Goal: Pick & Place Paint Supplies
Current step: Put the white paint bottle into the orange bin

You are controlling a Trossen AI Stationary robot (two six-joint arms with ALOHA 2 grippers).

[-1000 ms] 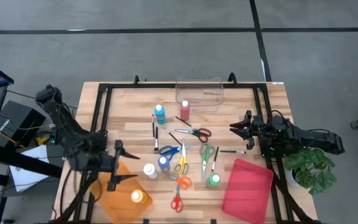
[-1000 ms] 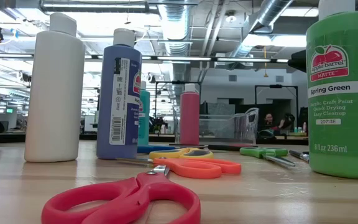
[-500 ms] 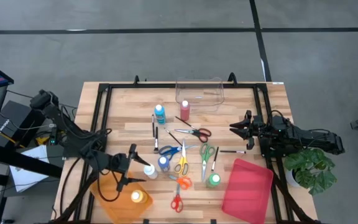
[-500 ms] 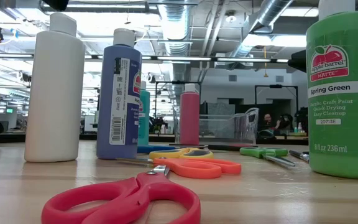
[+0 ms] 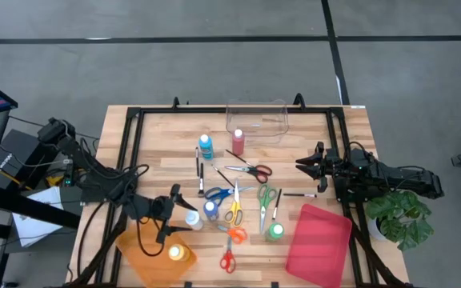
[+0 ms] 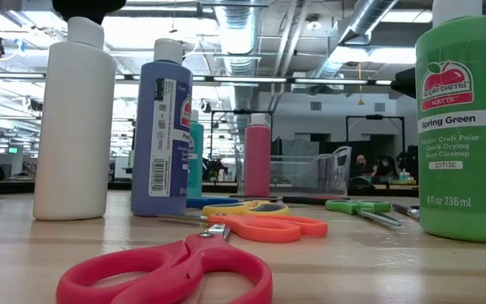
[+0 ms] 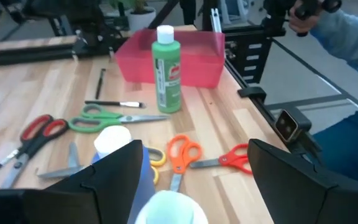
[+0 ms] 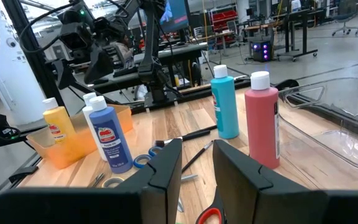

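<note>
White paint bottle (image 5: pixel 192 218): upright on the wooden table (image 5: pixel 166 136), front-left of the supply cluster, just beside the dark blue bottle (image 5: pixel 210 210). Cap visible between the fingers in the left wrist view.

Left gripper (image 5: pixel 176 213): positioned above the white bottle, jaws spread wide, not clamped; contact with the bottle cannot be told.

Remaining supplies, centre of table:
- Light blue bottle (image 5: pixel 206 146) and red bottle (image 5: pixel 238 142), upright, toward the far side, near the clear plastic bin (image 5: pixel 256 120).
- Green bottle (image 5: pixel 275 231), upright, near the front, beside the red tray (image 5: pixel 319 245).
- Yellow bottle (image 5: pixel 178 254), standing inside the orange tray (image 5: pixel 146 252) at front left.
- Scissors: red-handled pair (image 5: pixel 252 169) mid-table, blue pair (image 5: pixel 219 193), yellow pair (image 5: pixel 234 210), green pair (image 5: pixel 264 200), orange pair (image 5: pixel 233 233), red pair (image 5: pixel 227 259) nearest the front edge.
- Thin dark brushes (image 5: pixel 199 170) lying flat among the scissors.

Right gripper (image 5: pixel 302 166): parked above the right side of the table, well apart from the white bottle, pointing toward the supplies. Jaws narrowly parted, nothing between them.

Potted plant (image 5: pixel 402 214): off the table's right edge, beside the right arm.
</note>
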